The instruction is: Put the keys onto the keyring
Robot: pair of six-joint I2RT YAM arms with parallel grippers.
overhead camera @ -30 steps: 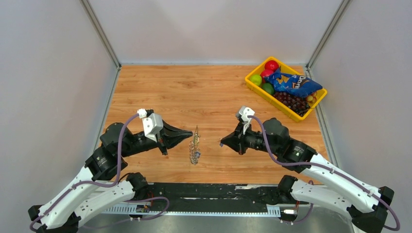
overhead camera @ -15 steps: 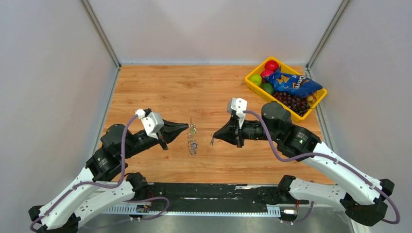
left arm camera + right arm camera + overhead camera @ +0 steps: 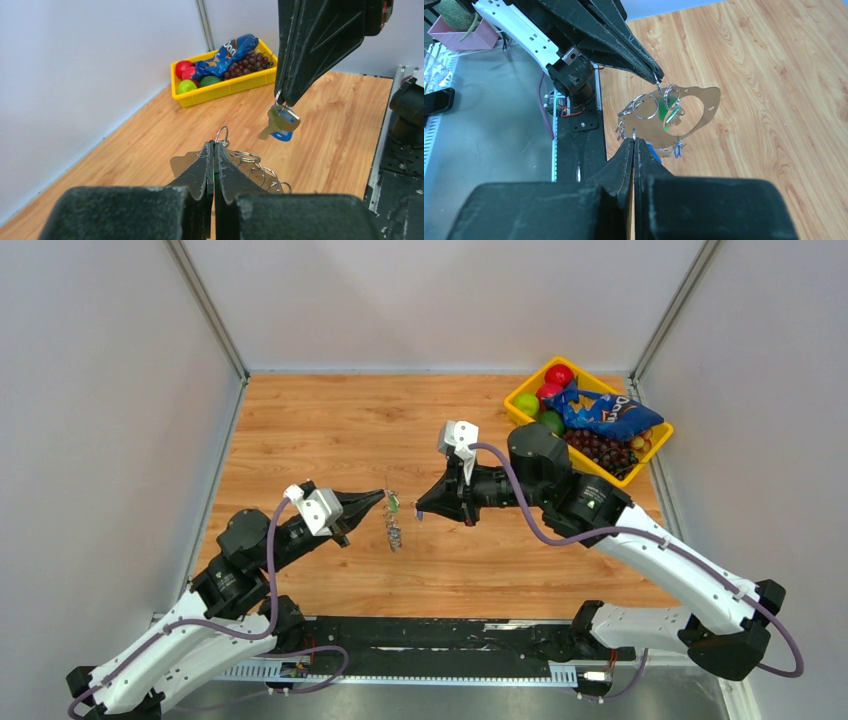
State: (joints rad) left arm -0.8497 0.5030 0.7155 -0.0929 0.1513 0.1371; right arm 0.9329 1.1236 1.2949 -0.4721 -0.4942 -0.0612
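**Item 1: left gripper** (image 3: pixel 381 498). Jaws pressed fully together, clamped on the top loop of the keyring. It is held above the table, tip pointing toward the right arm.

**Item 2: keyring** (image 3: pixel 222 135). A small silver ring standing up just past the left fingertips, in the air over the middle of the table. Hanging from it are:
- a chain (image 3: pixel 394 532) of linked silver rings that trails downward
- a flat metal tag (image 3: pixel 704 107) with a large oval hole
- a green-capped key (image 3: pixel 668 119), partly hidden behind the tag

**Item 3: right gripper** (image 3: pixel 419 510). Jaws closed, pinching the blue-capped key by its top end. The tip faces the left gripper, just beside the keyring bundle. The two grippers are near each other but not touching.

**Item 4: blue-capped key** (image 3: pixel 280 125). Dangles tilted below the right fingertips, blade slanting down. It is close to the keyring, apart from it, and not threaded on.

**Item 5: table** (image 3: pixel 330 430). Wood-grain top, enclosed by pale walls on three sides.

**Item 6: yellow bin** (image 3: pixel 225 91). Stands at the far right corner of the table, well apart from both grippers. Contents:
- a blue chip bag (image 3: pixel 600 412) lying across the top
- dark grapes (image 3: pixel 600 450) at the near end
- round fruit (image 3: pixel 558 373), red and green, at the far end
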